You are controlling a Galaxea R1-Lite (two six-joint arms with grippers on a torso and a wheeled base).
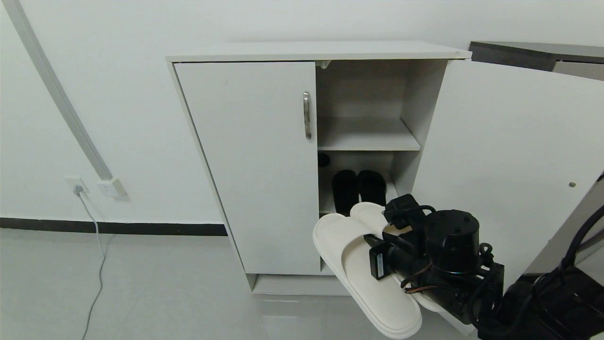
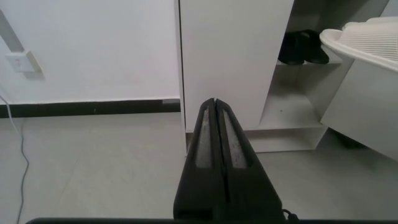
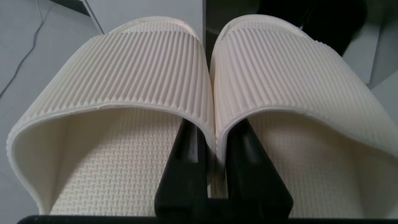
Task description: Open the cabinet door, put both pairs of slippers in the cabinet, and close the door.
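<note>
In the left wrist view the left gripper is being held with its fingers pressed together on nothing, pointed at the cabinet, whose left door is sitting shut. The black slippers are being stored side by side low inside, just beyond the white slippers, with the right door swung wide. In the right wrist view the right gripper is being shown clamped on the pair's adjoining inner strap edges, one finger inside each slipper.
</note>
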